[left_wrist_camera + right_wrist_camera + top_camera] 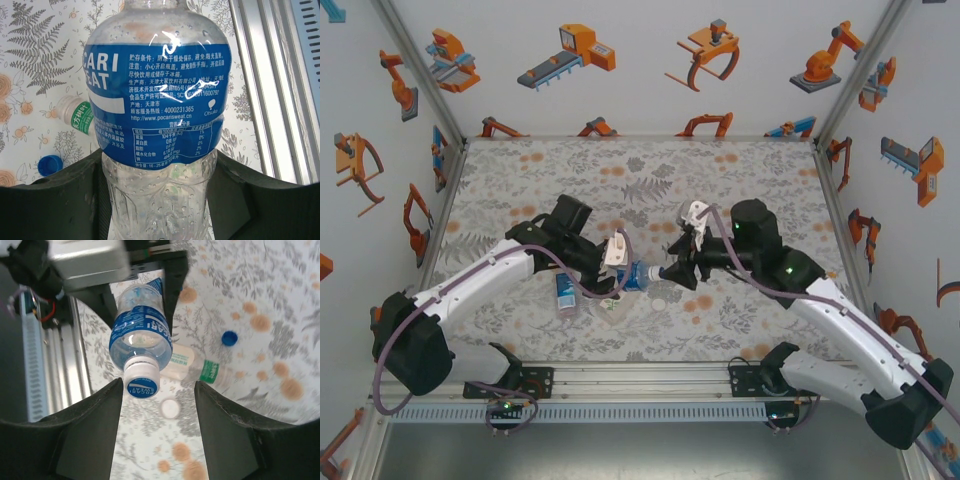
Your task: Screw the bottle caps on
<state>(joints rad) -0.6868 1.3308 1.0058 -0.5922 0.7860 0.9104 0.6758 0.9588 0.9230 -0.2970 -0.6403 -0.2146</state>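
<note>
L hand (612,262) clamped on Pocari bottle (140,335), long axis horiz., white cap (142,384) end-on toward R hand (673,272), spread wide, straddling cap.

top view looks down from high behind the near edge, taking in the whole table (740,170). left wrist view sits very close to a blue-labelled bottle (157,100), seeing its side. right wrist view faces that bottle's capped end, slightly farther back. both wrist views share a loose blue cap (50,164).
</note>
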